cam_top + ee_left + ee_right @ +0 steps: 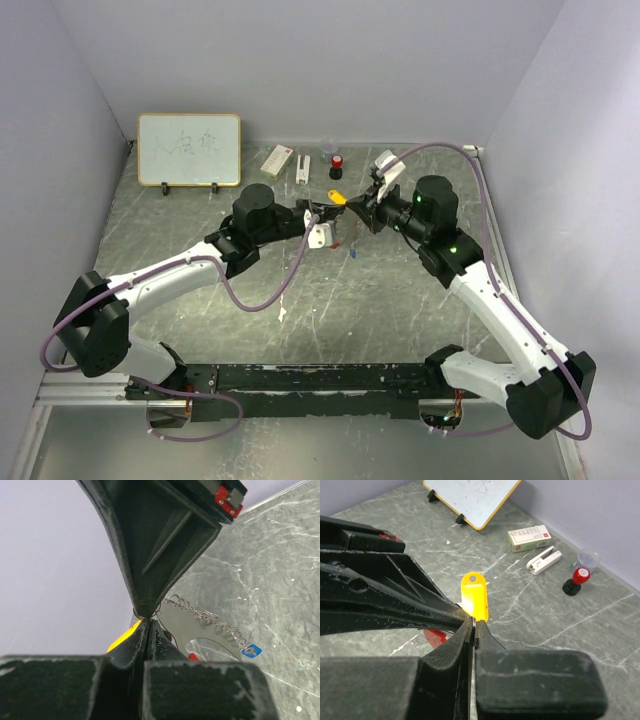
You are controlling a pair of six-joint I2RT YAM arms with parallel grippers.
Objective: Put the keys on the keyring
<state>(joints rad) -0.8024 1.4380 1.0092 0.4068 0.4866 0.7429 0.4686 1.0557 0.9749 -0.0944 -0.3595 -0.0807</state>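
Right claw (473, 626) clenched on flat yellow plastic tag (474, 596), held above grey marbled desk (545, 622). Left claw (146, 624) clenched, tips meeting right claw's; what it pinches unclear. Thin silvery beaded chain (205, 616) trails from there toward small blue-headed key (251, 651).

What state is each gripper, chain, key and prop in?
Left gripper: shut, its tip meeting the right's.
Right gripper: shut on the yellow tag.
Beaded chain: strung out from where the grippers meet.
Blue key: at that chain's far end.
Red stamp: standing upright.
Whiteboard: propped on its feet.
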